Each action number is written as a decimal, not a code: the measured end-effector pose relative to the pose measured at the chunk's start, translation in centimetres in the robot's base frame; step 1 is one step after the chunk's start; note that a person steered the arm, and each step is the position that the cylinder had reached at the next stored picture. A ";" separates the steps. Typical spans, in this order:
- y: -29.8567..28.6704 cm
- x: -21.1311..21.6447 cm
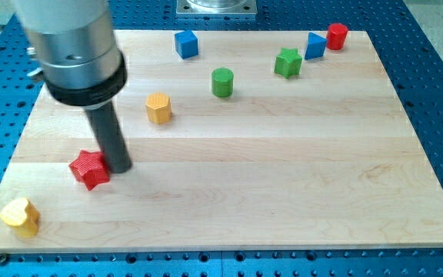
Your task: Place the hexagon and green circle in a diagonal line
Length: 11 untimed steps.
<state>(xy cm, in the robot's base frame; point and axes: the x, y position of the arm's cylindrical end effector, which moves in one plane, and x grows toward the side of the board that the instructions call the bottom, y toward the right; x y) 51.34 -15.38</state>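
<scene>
An orange-yellow hexagon point(158, 108) sits on the wooden board left of centre. A green circle point(222, 82) stands up and to its right, apart from it. My tip point(118, 166) rests on the board at the lower left, touching the right side of a red star point(89, 169). The tip is below and left of the hexagon, well apart from it. The arm's wide grey and black body point(75, 54) fills the upper left of the view.
A blue cube point(186, 44) sits near the top edge. A green star point(288, 63), a blue block point(315, 45) and a red cylinder point(337, 35) cluster at the top right. A yellow heart-like block point(20, 215) lies at the bottom left corner.
</scene>
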 end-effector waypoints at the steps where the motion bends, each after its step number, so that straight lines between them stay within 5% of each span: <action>1: -0.2 -0.4; 3: -3.8 -7.6; 4: 1.2 -9.3; 9: 6.4 -14.3; 11: 14.5 -16.4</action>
